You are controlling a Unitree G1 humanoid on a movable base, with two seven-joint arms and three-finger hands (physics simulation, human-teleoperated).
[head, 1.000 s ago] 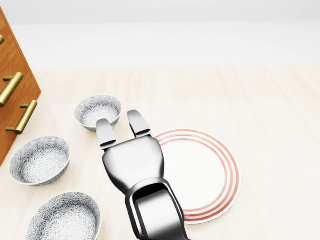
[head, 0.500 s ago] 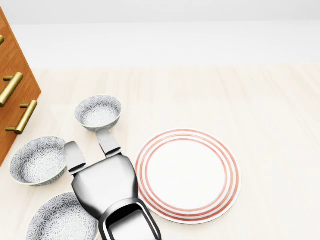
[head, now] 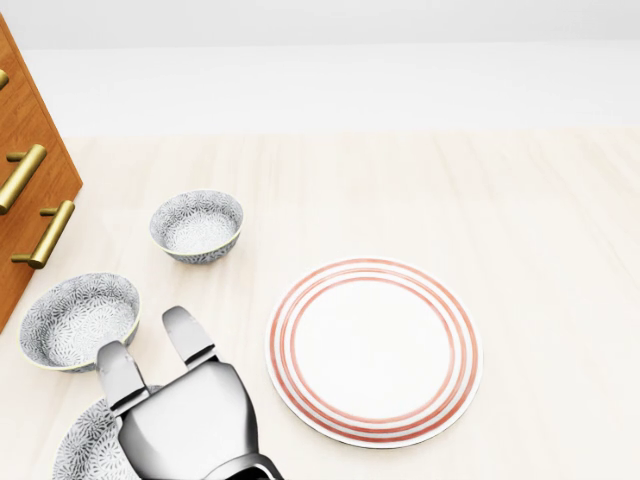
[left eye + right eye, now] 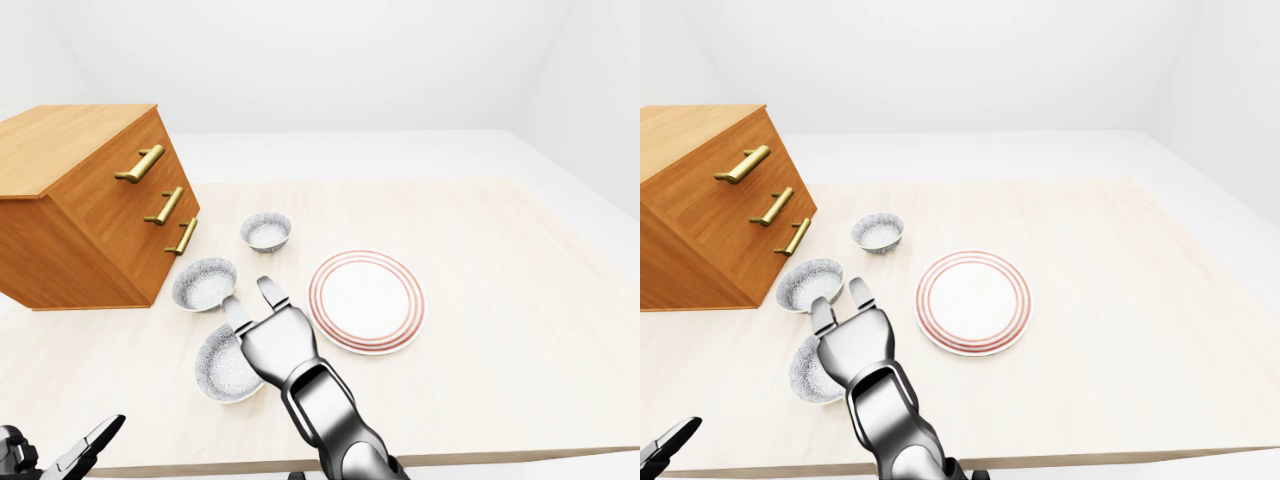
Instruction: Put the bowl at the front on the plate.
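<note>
**Right hand spread over the nearest bowl**

In the left-eye view, the front bowl (image 4: 222, 368) is seen on the pale table (image 4: 500, 300), at the bottom of a row of three bowls. The plate (image 4: 366, 300) lies just to its right, apart from it. The right hand (image 4: 250, 295) is held over the bowl's right half, its fingers apart and stretched toward the middle bowl (image 4: 204, 284); nothing is clasped. Part of the left hand (image 4: 80, 455) is shown at bottom left, and whether it is open or closed cannot be told.

In the head view, most of the front bowl is covered by the hand's palm.

In the right-eye view, the bowl's left part is left uncovered beside the wrist.
</note>
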